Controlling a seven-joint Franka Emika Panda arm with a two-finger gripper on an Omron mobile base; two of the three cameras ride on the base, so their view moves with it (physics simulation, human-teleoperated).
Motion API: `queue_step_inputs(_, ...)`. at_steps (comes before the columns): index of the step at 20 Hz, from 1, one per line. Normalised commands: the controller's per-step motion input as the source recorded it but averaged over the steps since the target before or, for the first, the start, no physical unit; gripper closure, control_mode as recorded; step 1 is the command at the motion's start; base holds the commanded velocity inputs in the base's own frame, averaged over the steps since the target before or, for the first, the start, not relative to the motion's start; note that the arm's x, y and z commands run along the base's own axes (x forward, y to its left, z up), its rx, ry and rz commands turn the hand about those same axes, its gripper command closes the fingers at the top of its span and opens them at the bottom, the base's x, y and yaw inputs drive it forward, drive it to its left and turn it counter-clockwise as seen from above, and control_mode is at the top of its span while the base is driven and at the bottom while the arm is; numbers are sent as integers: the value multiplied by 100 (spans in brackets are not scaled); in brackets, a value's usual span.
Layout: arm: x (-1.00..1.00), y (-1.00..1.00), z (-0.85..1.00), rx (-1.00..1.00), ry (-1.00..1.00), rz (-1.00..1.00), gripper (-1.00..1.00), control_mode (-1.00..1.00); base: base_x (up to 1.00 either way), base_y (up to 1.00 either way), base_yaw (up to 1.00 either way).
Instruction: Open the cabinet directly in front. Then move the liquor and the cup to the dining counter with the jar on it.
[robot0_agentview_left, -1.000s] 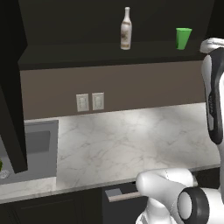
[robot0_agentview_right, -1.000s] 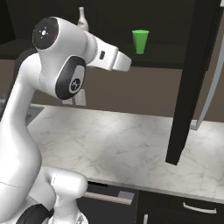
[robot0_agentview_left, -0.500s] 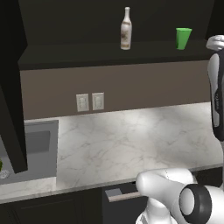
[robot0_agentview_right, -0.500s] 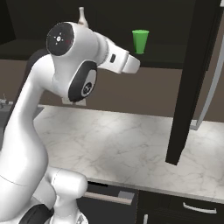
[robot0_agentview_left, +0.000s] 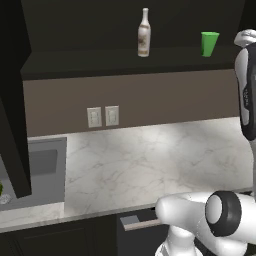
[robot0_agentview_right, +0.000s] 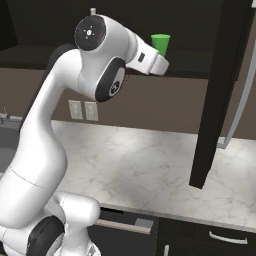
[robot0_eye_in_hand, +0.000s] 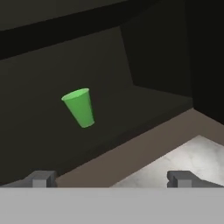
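The cabinet (robot0_agentview_left: 125, 35) stood open, one dark door (robot0_agentview_right: 222, 95) hanging forward at the right of the right base view and the other door (robot0_agentview_left: 15, 100) at the far left of the left base view, so the shelf inside was exposed for a reach. On that shelf, in the upper part of the left base view, the bottle (robot0_agentview_left: 144, 33) stood upright near the middle and the green cup (robot0_agentview_left: 209, 43) stood upright toward the upper right, the two well apart, which left room to take either one alone.

In the hand view the cup (robot0_eye_in_hand: 79, 107) sat left of centre, appearing tilted because the camera was rolled with the hand. The gripper (robot0_eye_in_hand: 111, 178) was spread wide, its two tips far apart at the bottom of the frame, and it held nothing; the cup was well clear of both tips. Judging by that aim, the cup seemed the first target, with the approach not yet finished.
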Motion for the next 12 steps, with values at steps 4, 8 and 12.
queue_step_inputs(4,45,-1,22,3,0,0,-100,-100,0,0,0)
queue_step_inputs(8,58,0,14,0,0,0,-100,-100,0,0,0)
queue_step_inputs(12,60,0,0,0,0,0,-100,-100,0,0,0)
